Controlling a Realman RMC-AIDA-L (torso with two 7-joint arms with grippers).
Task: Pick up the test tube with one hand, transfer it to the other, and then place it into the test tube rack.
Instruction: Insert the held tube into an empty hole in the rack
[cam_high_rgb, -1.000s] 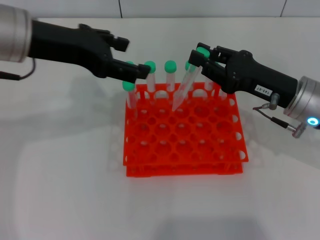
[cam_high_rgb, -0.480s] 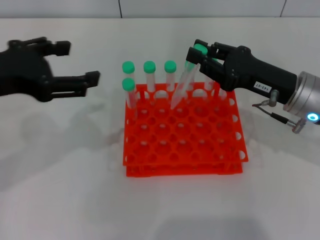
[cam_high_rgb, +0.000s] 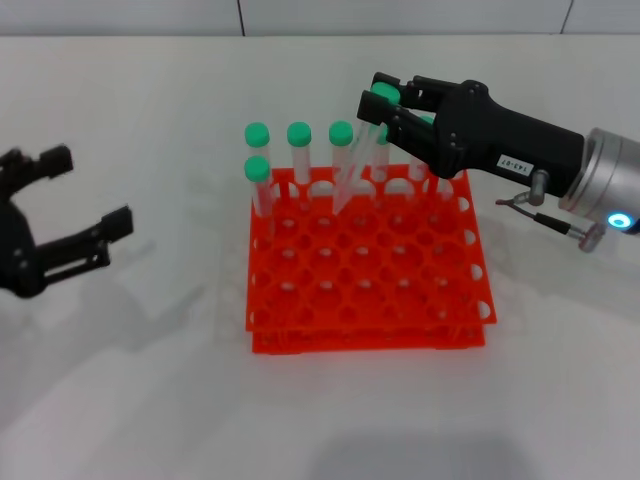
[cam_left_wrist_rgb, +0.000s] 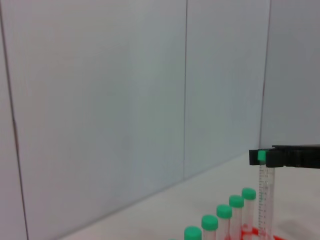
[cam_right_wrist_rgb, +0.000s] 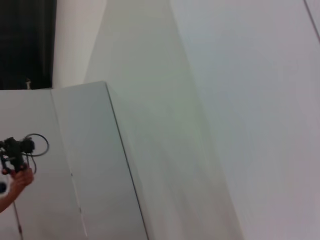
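The left gripper (cam_high_rgb: 75, 205) hung open, well left of the test tube rack (cam_high_rgb: 365, 290). The right gripper (cam_high_rgb: 385, 105) gripped the test tube (cam_high_rgb: 352, 165), tilted over a back-row hole; it needed straightening before lowering.

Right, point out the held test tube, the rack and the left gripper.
test tube (cam_high_rgb: 352, 172): head view, on its clear body below the right gripper.
test tube rack (cam_high_rgb: 370, 290): head view, on its orange top grid.
left gripper (cam_high_rgb: 70, 205): head view, between its open jaws.
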